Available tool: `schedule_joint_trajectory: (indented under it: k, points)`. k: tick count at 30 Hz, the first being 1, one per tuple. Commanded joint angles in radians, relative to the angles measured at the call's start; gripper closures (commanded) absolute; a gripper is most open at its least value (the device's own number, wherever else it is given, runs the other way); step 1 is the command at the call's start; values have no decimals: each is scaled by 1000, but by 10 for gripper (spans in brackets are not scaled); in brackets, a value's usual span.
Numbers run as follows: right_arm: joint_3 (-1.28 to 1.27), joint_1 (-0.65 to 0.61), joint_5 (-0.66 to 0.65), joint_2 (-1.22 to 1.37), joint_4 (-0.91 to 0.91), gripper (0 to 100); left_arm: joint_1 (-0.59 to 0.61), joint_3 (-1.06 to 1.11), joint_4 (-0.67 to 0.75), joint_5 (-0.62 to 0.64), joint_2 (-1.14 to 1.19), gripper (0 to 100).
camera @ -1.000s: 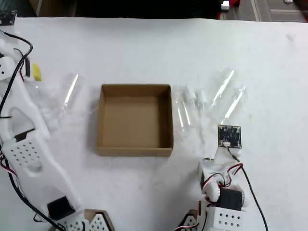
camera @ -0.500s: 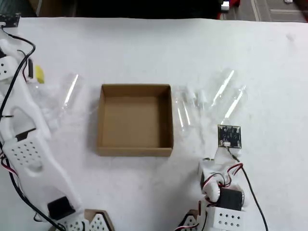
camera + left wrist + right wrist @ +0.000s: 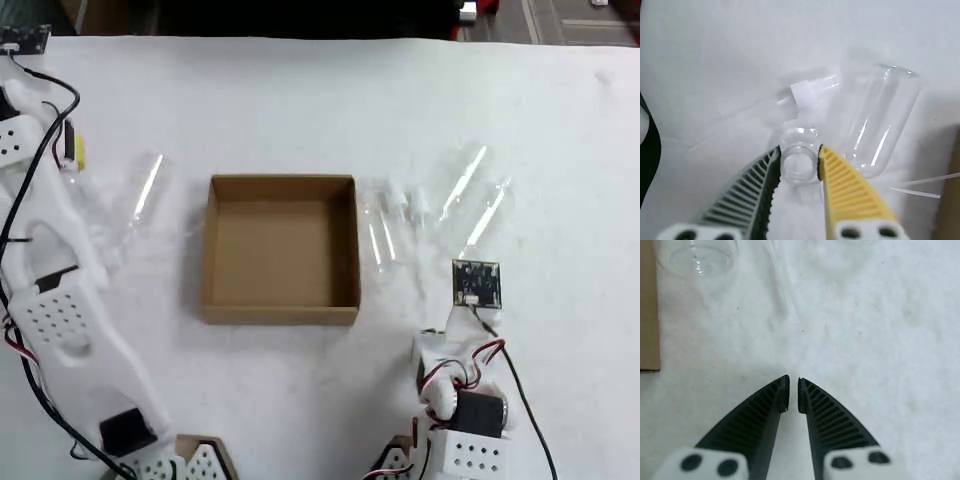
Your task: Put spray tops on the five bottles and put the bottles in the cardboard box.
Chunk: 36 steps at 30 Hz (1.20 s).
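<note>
Closest in, the right arm (image 3: 455,400) sits low at the table's front edge. The right gripper (image 3: 793,390) points down at the white cloth (image 3: 880,315), black fingers (image 3: 765,415) drawn together, a mere sliver between the tips and nothing in them. Just ahead of it lie a bottle base (image 3: 700,257) and a thin tube (image 3: 782,285).

Mid-table now: the box (image 3: 282,248) stands open-topped, its brown floor showing. Right beside its right wall lies the first bottle (image 3: 375,235) on its side. Two more bottles (image 3: 465,180) fan out farther right, also lying down, with loose spray tops (image 3: 400,200) between them and the first.

Over to the left of the box, the left bottle (image 3: 145,185) is flat on the cloth, apart from the cardboard.

And farthest back, the left arm (image 3: 55,310) stretches up the left edge. The left gripper (image 3: 799,150) has its grey and yellow fingers (image 3: 850,190) clamped on the neck of the held bottle (image 3: 800,172), open mouth toward the wrist camera. Whether it is resting on the cloth, I can't tell. Just beyond its mouth lies a white top (image 3: 805,92), loose, not fitted. Another bottle lies just alongside.
</note>
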<state>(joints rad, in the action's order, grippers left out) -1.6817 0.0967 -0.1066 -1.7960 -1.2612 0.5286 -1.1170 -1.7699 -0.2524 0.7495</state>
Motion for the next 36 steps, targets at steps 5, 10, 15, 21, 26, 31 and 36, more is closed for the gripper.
schedule_joint_trajectory:
  k: [5, 10, 15, 21, 26, 31, 36]
  points:
    - [-9, -2, 2, -5, -5, 982, -8, 5, -17, 9, -168, 909]
    - [-9, -4, 2, -5, -5, 982, -58, 64, -20, 11, -334, 907]
    - [-9, -1, 2, -5, -5, 982, -185, 341, -20, 11, -608, 906]
    - [-9, -1, 2, -5, -5, 982, -334, 582, -18, 11, -935, 906]
    - [-9, -1, 2, -5, -5, 982, -430, 697, -18, 41, -1127, 906]
    - [-9, -1, 2, -5, -5, 982, -553, 735, -18, 100, -1179, 906]
    - [-9, 1, 2, -5, -5, 982, -671, 736, -17, 130, -1178, 906]
